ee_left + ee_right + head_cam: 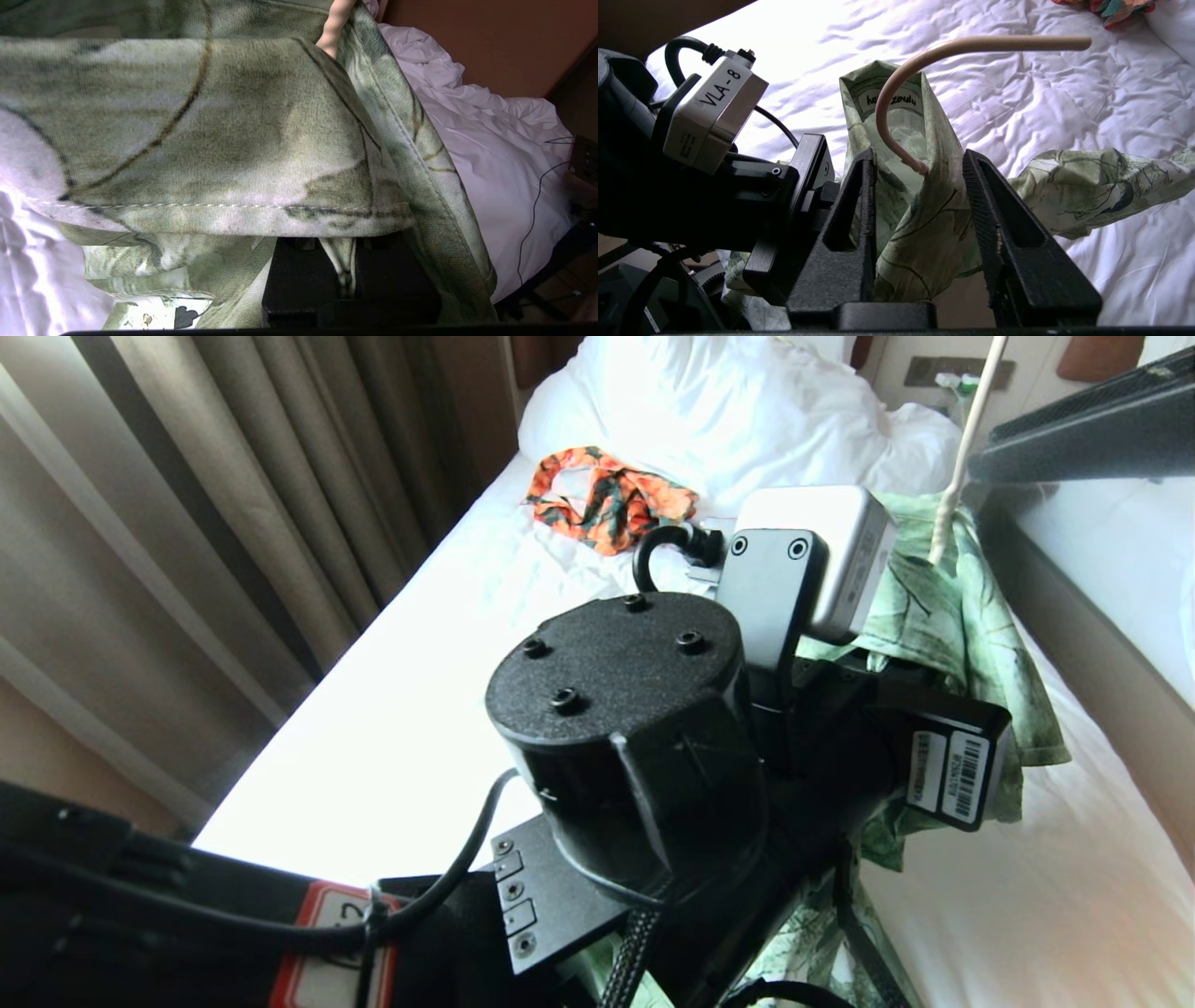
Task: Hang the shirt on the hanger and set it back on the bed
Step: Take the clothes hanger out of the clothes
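Left gripper [348, 275] pinched shirt [210, 140] fold. Right gripper [920, 163] stood part-open near collar and hanger [896, 88], above bed [1064, 102].

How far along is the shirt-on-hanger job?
Mostly done: the hanger hook already sticks up out of the shirt collar by the neck label. In hand: the left hand is shut on a fold of shirt, and the right hand is near the collar with its fingers apart, nothing between them. Left: both are held up above the bed, so laying them down and letting go remains.
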Tool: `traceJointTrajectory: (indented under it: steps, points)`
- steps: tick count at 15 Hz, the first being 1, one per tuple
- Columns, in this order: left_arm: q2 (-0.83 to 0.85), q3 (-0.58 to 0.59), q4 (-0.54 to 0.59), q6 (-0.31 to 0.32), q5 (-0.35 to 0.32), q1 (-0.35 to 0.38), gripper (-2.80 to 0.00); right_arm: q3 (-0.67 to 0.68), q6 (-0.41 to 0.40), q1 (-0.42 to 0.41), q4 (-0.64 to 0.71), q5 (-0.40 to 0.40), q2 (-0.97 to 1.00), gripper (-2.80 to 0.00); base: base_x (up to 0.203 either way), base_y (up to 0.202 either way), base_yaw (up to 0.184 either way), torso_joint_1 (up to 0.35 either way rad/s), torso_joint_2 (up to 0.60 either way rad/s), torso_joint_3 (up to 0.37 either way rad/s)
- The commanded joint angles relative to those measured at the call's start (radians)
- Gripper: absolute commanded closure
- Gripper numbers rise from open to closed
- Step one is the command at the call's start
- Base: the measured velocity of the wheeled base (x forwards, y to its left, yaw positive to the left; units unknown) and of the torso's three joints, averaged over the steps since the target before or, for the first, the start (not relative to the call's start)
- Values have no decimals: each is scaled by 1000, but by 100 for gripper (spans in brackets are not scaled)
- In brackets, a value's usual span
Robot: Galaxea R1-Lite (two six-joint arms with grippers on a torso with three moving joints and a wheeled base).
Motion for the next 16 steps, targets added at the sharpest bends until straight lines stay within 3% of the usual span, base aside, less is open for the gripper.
traceJointTrajectory:
  steps: [1,9,10,16]
  points:
    - [8,-5,-7,-1,2,-1,0,31,-4,0,4,0,-21,-280,0,0,0,0,0,0]
    - [-17,4,-5,1,3,-1,0,55,-39,29,-100,2,53,-280,0,0,0,0,0,0]
    - [-19,-3,-5,1,1,-1,0,53,-43,31,-116,0,59,0,0,0,0,0,0,0]
    - [-94,30,-1,7,-25,-16,0,44,-43,47,-223,-6,130,0,0,0,0,0,0,0]
